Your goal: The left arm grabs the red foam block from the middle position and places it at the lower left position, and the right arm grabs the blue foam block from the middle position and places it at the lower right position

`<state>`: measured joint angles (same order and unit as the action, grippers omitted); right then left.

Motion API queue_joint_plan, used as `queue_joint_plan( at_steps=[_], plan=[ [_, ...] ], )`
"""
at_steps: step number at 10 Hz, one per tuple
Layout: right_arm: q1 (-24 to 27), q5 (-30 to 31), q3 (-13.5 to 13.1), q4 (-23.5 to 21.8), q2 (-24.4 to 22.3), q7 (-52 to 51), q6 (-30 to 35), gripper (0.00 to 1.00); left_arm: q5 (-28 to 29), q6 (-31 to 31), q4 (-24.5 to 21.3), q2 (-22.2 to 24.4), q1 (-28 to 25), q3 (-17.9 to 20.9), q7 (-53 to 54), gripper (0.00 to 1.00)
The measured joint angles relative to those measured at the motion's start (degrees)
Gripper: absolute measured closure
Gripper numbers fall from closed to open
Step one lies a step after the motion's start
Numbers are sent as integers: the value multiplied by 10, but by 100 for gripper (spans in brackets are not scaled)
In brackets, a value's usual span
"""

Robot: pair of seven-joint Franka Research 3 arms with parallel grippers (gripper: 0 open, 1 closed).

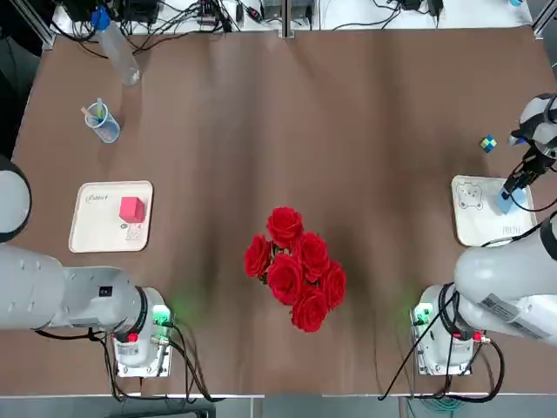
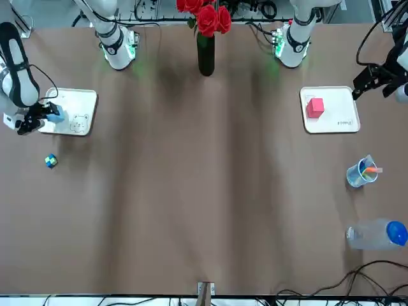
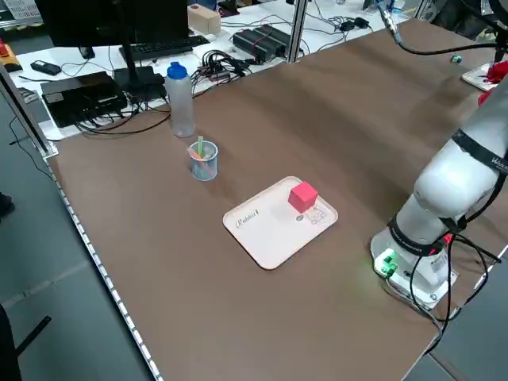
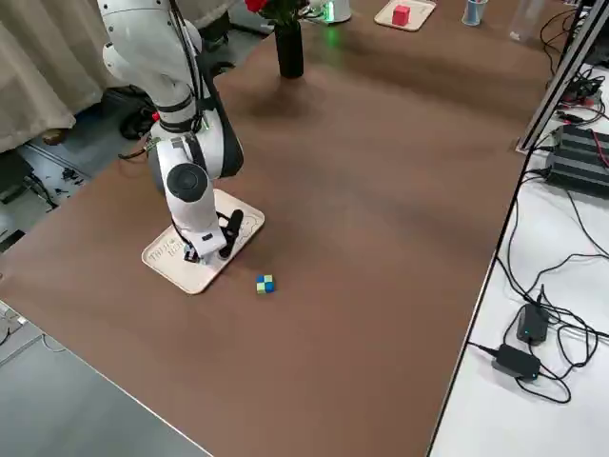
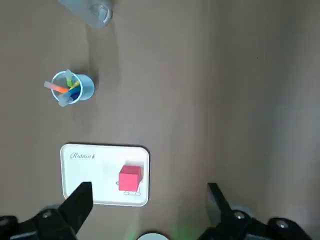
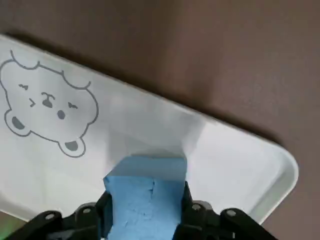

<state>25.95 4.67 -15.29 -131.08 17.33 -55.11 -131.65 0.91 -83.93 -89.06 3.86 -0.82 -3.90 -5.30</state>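
Note:
The red foam block (image 1: 132,209) sits on the white tray (image 1: 91,228) at the lower left, and also shows as the red foam block (image 5: 130,177) in the left wrist view. My left gripper (image 5: 149,207) hangs high above that tray, open and holding nothing. It appears as the left gripper (image 2: 368,80) at the table's edge. My right gripper (image 1: 509,193) is shut on the blue foam block (image 6: 145,200), low over the bear-printed white tray (image 6: 60,150) at the lower right. I cannot tell whether the block touches the tray.
A black vase of red roses (image 1: 294,268) stands near the front middle. A small multicoloured cube (image 1: 487,144) lies just beyond the right tray. A blue cup with pens (image 1: 103,122) and a standing plastic bottle (image 1: 119,50) are at the far left.

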Motion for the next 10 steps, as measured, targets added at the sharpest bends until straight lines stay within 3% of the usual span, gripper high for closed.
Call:
queue_joint_plan(
  at_steps=[3,4,6,7,9,10],
  plan=[
    [0,0,0,1,0,-2,12,5,0,17,0,0,0,0,2,0],
    [0,0,0,2,-1,-3,25,0,0,17,0,0,0,0,3,0],
    [-5,0,1,28,-4,-4,90,0,0,17,1,0,0,2,10,0],
    [-19,0,3,76,-8,-4,167,0,0,17,3,0,0,2,10,0],
    [-57,0,6,221,-18,-1,335,0,0,17,12,0,0,2,17,0],
    [-74,0,7,279,-23,10,385,0,0,17,13,0,-1,2,26,0]
  ],
)
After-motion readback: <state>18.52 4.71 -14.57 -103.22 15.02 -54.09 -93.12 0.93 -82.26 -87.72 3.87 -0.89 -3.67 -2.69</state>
